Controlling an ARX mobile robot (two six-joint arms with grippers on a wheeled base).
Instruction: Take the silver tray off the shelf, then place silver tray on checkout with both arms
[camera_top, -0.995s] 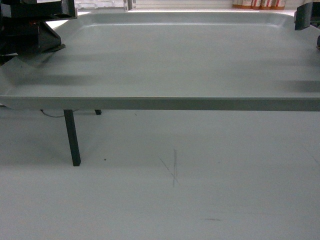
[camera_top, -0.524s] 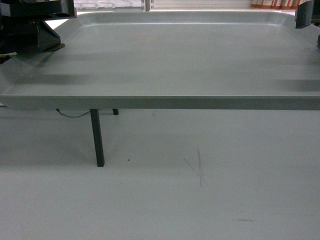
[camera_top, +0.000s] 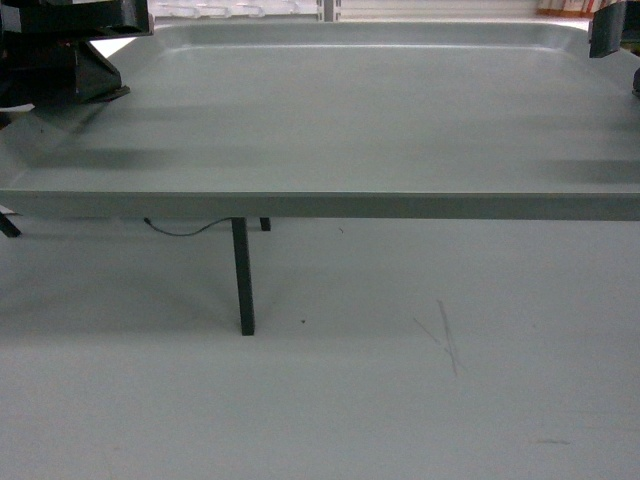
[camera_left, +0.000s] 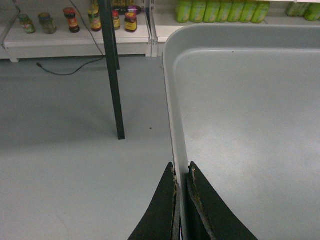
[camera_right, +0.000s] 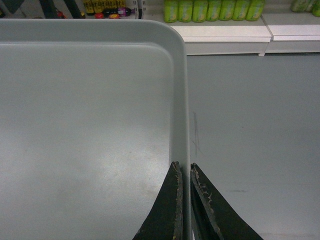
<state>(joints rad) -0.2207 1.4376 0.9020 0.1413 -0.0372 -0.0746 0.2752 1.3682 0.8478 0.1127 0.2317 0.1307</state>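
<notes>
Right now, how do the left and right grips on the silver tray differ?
The left gripper clamps the silver tray on its left rim, the right gripper on its right rim. Beyond the left one stand a dark post and a shelf of jars; beyond the right one the floor lies bare up to a shelf of green bottles. Both sets of jaws pinch the rim, one blade inside and one outside.

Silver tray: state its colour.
Matte grey-silver, plain; the silver tray shows best in the right wrist view.
</notes>
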